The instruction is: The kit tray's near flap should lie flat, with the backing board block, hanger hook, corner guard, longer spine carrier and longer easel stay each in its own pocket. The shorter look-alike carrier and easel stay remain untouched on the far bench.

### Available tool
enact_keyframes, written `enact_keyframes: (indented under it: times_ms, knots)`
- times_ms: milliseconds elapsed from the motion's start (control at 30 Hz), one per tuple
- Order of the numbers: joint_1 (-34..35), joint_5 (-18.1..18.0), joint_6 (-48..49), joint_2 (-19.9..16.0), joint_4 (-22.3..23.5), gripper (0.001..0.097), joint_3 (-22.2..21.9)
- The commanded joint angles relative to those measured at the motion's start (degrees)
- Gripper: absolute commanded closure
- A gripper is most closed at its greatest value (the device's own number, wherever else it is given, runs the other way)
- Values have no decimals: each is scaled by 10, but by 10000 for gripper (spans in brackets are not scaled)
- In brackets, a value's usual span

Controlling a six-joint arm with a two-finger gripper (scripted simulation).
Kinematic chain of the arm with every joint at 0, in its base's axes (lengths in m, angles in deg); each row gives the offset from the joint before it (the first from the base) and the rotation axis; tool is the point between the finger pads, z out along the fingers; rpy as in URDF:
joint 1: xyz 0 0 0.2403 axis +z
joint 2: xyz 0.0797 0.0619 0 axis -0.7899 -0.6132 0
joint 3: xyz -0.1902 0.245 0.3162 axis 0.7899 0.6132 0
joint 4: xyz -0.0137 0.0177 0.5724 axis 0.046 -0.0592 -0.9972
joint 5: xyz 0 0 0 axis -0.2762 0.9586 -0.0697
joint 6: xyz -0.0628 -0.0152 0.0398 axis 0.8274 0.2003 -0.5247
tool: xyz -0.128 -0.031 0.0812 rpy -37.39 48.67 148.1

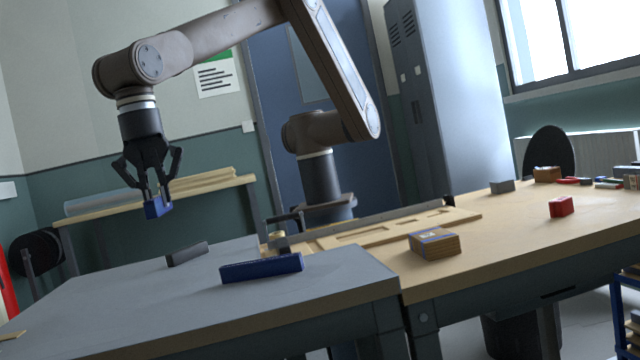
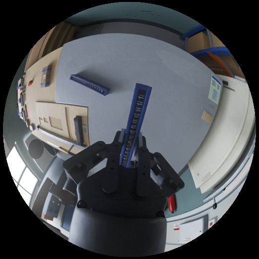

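A blue spine carrier (image 2: 136, 116) with a slotted face sits clamped between my gripper's (image 1: 154, 200) fingers, held in the air above the grey bench. In the side camera only its end (image 1: 158, 206) shows below the fingertips. A second blue carrier (image 1: 261, 267) lies flat on the grey bench near the tan bench. A dark grey bar (image 1: 186, 253) lies further back on the grey bench. The tan kit tray (image 1: 395, 227) lies on the wooden bench with several empty pockets; one long pocket holds a dark bar (image 2: 78, 129). A banded wooden block (image 1: 434, 242) rests in front of the tray.
The wooden bench (image 1: 525, 240) carries a red block (image 1: 561, 206), a grey block (image 1: 502, 186) and small items at its far end. My arm's base (image 1: 320, 175) stands behind the tray. A grey locker (image 1: 445, 95) rises behind it.
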Motion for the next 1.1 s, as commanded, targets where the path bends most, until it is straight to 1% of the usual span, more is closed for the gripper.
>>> enact_keyframes:
  times_ms: [0, 67, 167, 467, 633, 800, 1067]
  knots:
    - [2, -2, -2, 6, 0, 901, 6]
    - [7, -8, -6, 19, 0, 901, 26]
    - [18, -22, -17, 49, 0, 901, 70]
    - [78, -70, -77, 172, 0, 901, 241]
    - [117, -86, -116, 228, 0, 901, 313]
    - [141, -93, -141, 257, 0, 901, 348]
    - [146, -96, -147, 262, 0, 901, 357]
